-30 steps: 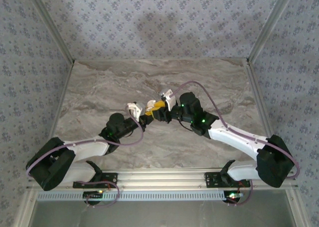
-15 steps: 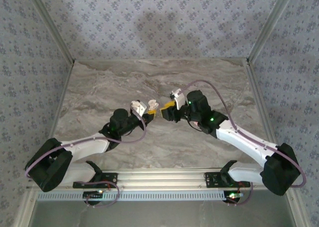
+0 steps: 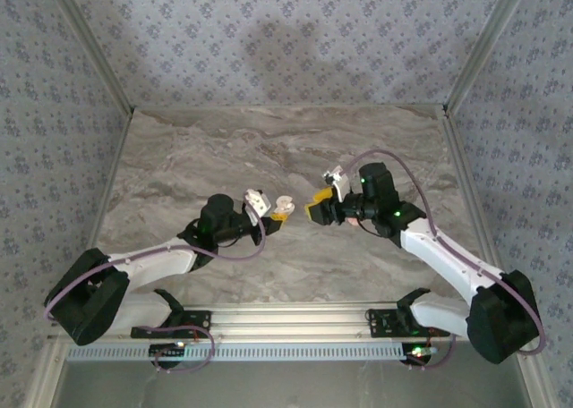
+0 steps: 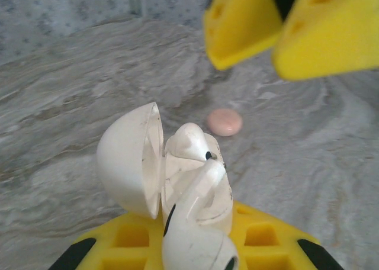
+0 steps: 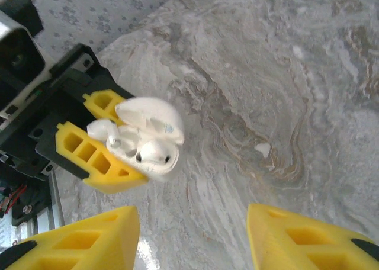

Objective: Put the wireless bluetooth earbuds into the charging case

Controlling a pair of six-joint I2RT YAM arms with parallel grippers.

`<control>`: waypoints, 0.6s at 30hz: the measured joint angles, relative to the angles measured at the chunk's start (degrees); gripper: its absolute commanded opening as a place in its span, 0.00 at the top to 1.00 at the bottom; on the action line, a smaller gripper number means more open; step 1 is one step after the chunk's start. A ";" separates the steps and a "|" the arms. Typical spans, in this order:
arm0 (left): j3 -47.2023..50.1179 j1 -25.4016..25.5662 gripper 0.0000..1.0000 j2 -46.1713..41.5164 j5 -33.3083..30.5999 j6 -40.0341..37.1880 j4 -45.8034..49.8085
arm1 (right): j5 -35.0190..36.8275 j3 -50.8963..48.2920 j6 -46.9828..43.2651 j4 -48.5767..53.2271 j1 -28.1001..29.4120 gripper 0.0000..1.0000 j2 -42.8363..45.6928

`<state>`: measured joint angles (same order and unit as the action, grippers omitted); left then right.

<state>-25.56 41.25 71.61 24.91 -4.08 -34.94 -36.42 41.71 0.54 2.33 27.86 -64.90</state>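
My left gripper (image 3: 276, 208) is shut on the white charging case (image 3: 286, 201), which it holds above the table with the lid (image 4: 129, 158) swung open. Its yellow fingers (image 5: 89, 154) clamp the case (image 5: 151, 119) from both sides. Two white wireless bluetooth earbuds rest in the case. One earbud (image 5: 156, 154) sits at the front. The other earbud (image 5: 103, 129) lies nearer the fingers. In the left wrist view an earbud (image 4: 198, 222) lies across the case body (image 4: 188, 152). My right gripper (image 3: 316, 208) hangs open just right of the case, and nothing is between its fingers (image 5: 80, 241).
A small pink round disc (image 4: 224, 122) lies on the marble table (image 3: 179, 166) beyond the case. A tiny whitish bit (image 5: 262, 148) lies on the marble to the right. Patterned walls close in the table's back and sides.
My right gripper has drawn back to the right, away from the case, and opened wider. My left gripper has shifted slightly right, still holding the case.
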 measured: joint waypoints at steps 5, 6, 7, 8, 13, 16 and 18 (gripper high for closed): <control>0.00 0.00 0.91 0.00 6.25 -0.22 0.02 | -2.84 0.02 -6.86 1.05 -0.72 0.47 2.75; 0.00 0.00 0.91 0.00 7.06 -0.46 0.04 | -3.04 0.02 -8.20 1.70 -0.72 0.48 3.45; 0.00 0.00 0.91 0.00 7.56 -0.68 0.07 | -3.08 0.11 -9.97 2.67 -0.48 0.48 4.31; 0.00 0.00 0.91 0.00 7.98 -0.94 0.09 | -2.99 0.13 -11.63 3.28 -0.26 0.48 5.07; 0.00 0.00 0.91 0.00 9.64 -2.27 0.42 | -3.04 0.87 -21.55 6.73 2.47 0.57 7.93; -0.02 0.00 0.91 0.00 10.16 -2.64 0.44 | -2.58 0.92 -27.08 7.41 5.53 0.57 7.91; -0.02 0.00 0.91 0.00 10.32 -2.91 0.42 | -1.64 1.03 -29.62 7.43 7.78 0.58 7.34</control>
<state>-25.58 41.25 71.61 35.22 -6.98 -34.52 -38.06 42.74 -29.08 9.76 35.64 -57.56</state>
